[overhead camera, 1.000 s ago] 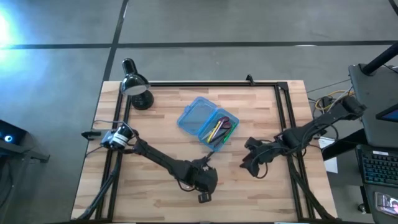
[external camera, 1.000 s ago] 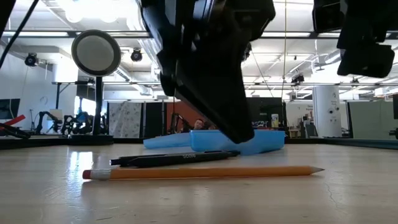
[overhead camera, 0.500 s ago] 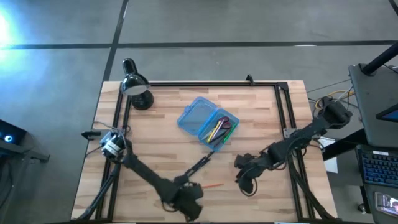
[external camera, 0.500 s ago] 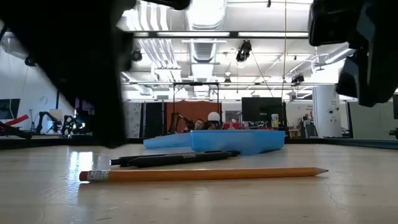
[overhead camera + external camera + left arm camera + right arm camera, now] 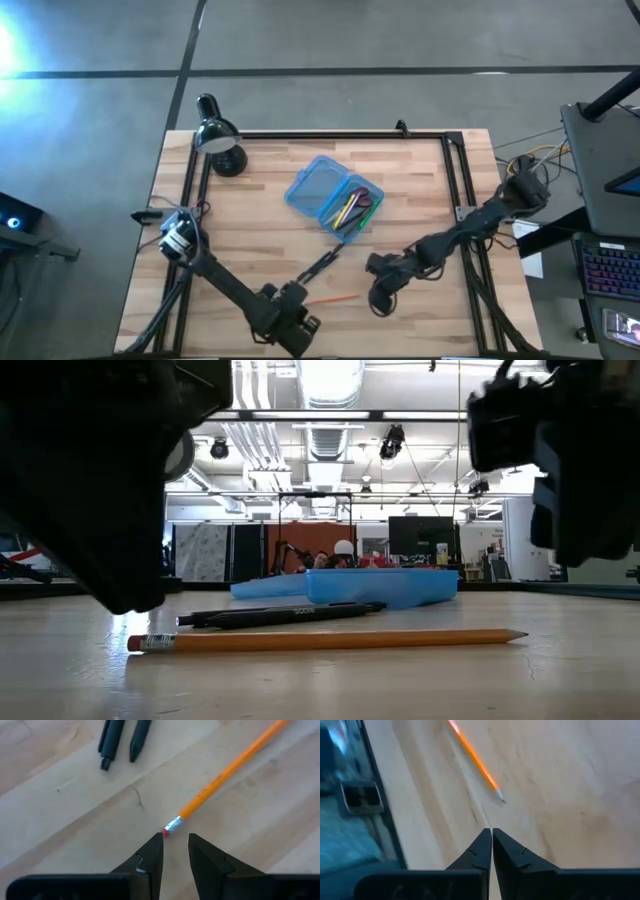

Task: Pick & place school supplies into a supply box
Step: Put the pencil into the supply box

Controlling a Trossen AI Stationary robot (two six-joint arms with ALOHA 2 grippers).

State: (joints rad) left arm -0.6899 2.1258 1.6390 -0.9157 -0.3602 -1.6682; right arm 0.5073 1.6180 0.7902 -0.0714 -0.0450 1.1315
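Note:
The supply box [image 5: 332,200], translucent blue, lies open mid-table with coloured pens [image 5: 352,210] inside. Two black pens [image 5: 322,265] and an orange pencil [image 5: 335,298] lie flat on the wood nearer the front edge; all show in the low view, the pens [image 5: 280,616] behind the pencil [image 5: 320,640]. My left gripper [image 5: 175,838] is open by a narrow gap at the pencil's eraser end, close to the near edge [image 5: 295,325]. My right gripper [image 5: 491,832] is shut with nothing in it, a short way off the pencil's sharpened tip [image 5: 500,797]. My left gripper comes along the pencil from its eraser end [image 5: 169,827], which lies right at one fingertip [image 5: 156,842] and outside the gap. I cannot tell whether that finger touches it. The pencil lies flat on the table.
A black desk lamp [image 5: 222,140] stands at the far left corner. Black frame rails [image 5: 455,180] run along the table's far, left and right sides. Bare wood lies right of the box and along the near edge.
My left gripper has drawn back toward the table's near edge and a little left, uncovering the black pens and the pencil. My right gripper has moved toward the table's left and near edge, closer to the pencil's tip.

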